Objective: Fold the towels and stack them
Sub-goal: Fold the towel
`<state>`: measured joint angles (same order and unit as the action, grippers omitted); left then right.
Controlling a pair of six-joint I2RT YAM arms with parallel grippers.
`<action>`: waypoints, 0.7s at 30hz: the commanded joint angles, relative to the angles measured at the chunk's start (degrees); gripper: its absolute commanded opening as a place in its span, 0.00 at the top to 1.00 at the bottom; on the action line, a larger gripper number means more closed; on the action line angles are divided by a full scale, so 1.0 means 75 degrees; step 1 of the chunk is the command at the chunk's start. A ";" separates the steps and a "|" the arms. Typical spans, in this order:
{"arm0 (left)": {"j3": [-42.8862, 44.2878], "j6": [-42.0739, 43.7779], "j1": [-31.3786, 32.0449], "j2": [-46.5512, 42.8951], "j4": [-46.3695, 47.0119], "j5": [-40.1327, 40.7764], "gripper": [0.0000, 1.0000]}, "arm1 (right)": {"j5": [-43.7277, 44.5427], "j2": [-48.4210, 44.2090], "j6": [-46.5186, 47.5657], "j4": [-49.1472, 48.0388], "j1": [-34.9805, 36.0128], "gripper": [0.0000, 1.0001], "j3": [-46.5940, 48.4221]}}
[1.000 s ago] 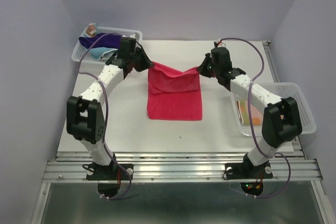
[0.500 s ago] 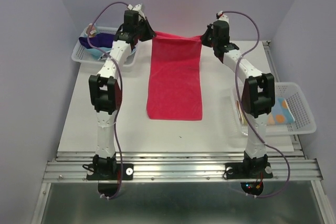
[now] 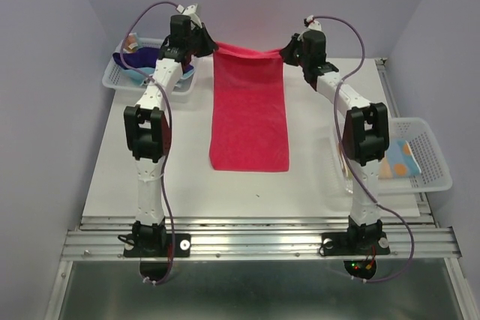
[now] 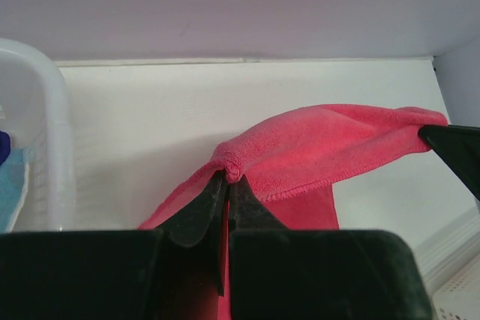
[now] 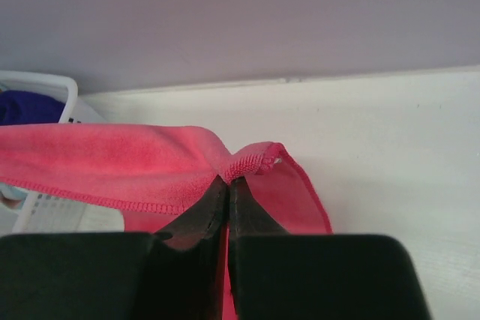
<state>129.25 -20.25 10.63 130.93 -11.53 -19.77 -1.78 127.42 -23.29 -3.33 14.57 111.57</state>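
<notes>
At upper centre, left tool [image 3: 210, 46] and right tool [image 3: 286, 52] each clench one corner of the pink towel [image 3: 250, 114], judged limp and light.

The left black gripper [image 3: 211, 47] and the right black gripper [image 3: 284, 53] pinch the bright pink soft towel [image 3: 250, 118] by its top corners, upper middle.

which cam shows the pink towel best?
Top external: the whole pink towel shows, far edge held between left tool and right tool, near end on the table. The right wrist view shows only one pinched corner.
</notes>
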 commanded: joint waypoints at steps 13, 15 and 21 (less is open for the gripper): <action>-0.6742 -0.0780 0.0211 -0.3968 0.1490 0.0409 1.00 | -0.1321 -0.3170 -0.1230 0.0655 0.0050 0.99 -0.4654; -0.7270 -0.0862 0.0293 -0.4296 0.1676 0.0538 1.00 | -0.1309 -0.3696 -0.1347 0.0585 0.0178 0.99 -0.5240; -0.9098 -0.1448 0.0586 -0.5281 0.1842 0.0901 1.00 | -0.1286 -0.4765 -0.1664 0.0515 0.0448 0.99 -0.6882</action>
<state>66.72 -28.08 14.15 94.80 -0.64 -16.12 -11.03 96.90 -33.74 2.20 16.64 65.01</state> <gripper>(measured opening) 0.095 0.034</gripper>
